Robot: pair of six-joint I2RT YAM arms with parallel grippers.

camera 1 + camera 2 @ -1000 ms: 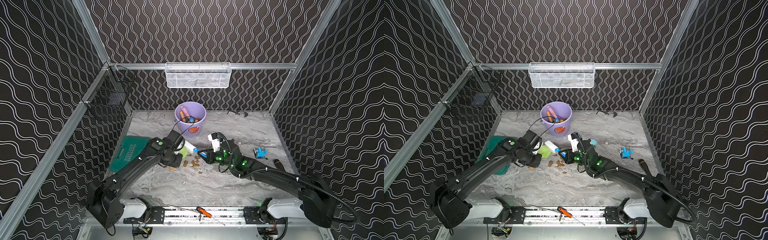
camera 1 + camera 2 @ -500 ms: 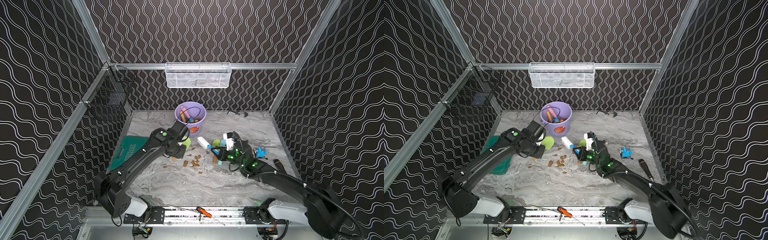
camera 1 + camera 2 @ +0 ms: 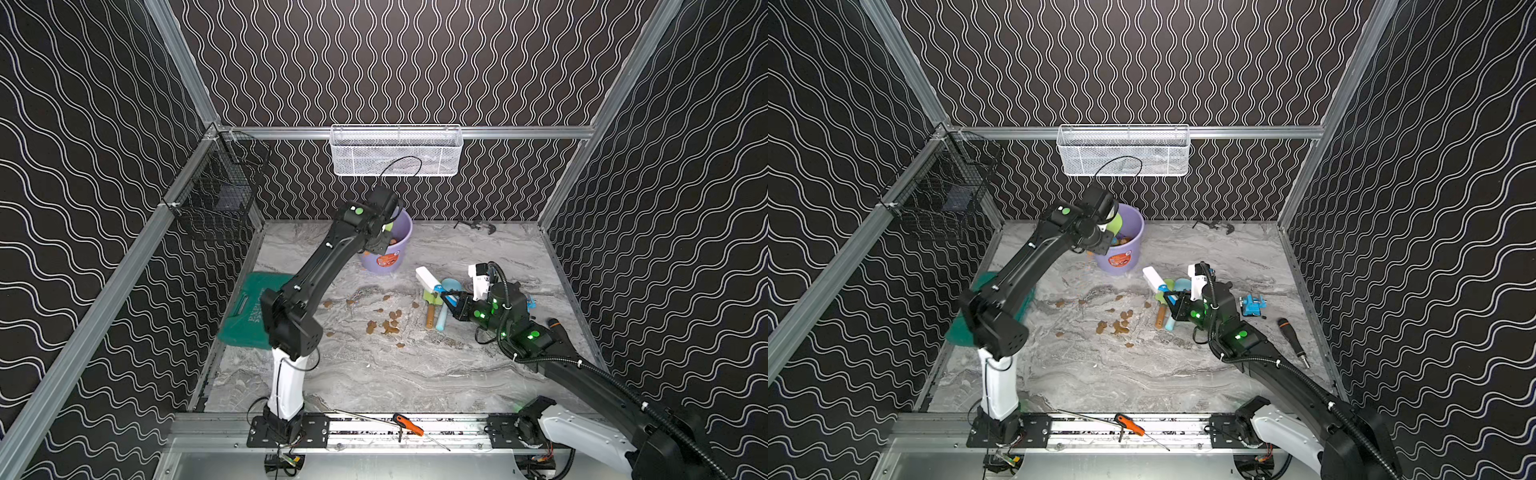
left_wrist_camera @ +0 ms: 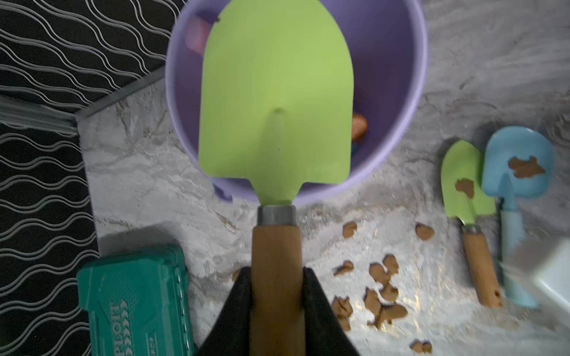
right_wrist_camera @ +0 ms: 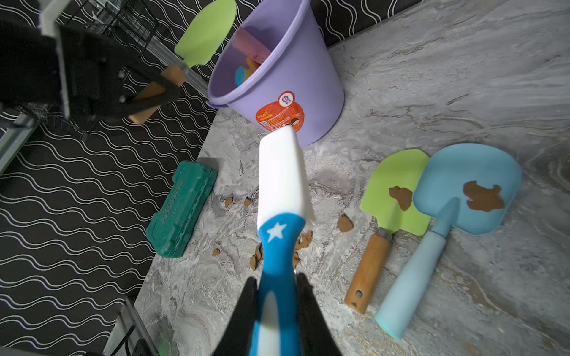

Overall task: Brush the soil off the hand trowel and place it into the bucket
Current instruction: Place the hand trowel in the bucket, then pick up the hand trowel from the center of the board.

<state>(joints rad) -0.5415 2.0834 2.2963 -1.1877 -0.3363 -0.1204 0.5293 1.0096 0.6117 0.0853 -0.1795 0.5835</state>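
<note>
My left gripper (image 4: 276, 277) is shut on the wooden handle of a hand trowel (image 4: 274, 101). Its clean green blade hangs over the mouth of the lavender bucket (image 3: 388, 255), which holds other toys. My right gripper (image 5: 276, 280) is shut on a blue-handled brush (image 5: 282, 175) with a white head, held low over the table to the right of the soil (image 3: 388, 326) crumbs. Beside it lie a small green trowel (image 5: 398, 191) and a blue trowel (image 5: 468, 185), each with a brown soil patch on the blade.
A green case (image 3: 249, 307) lies at the left wall. A white mesh basket (image 3: 395, 149) hangs on the back wall and a black wire basket (image 3: 216, 199) on the left. A blue clamp (image 3: 1252, 305) and a screwdriver (image 3: 1291, 338) lie at the right.
My left arm has lifted the green trowel from the table's middle and carried it back over the bucket. My right gripper has drawn back to the right with the brush.
</note>
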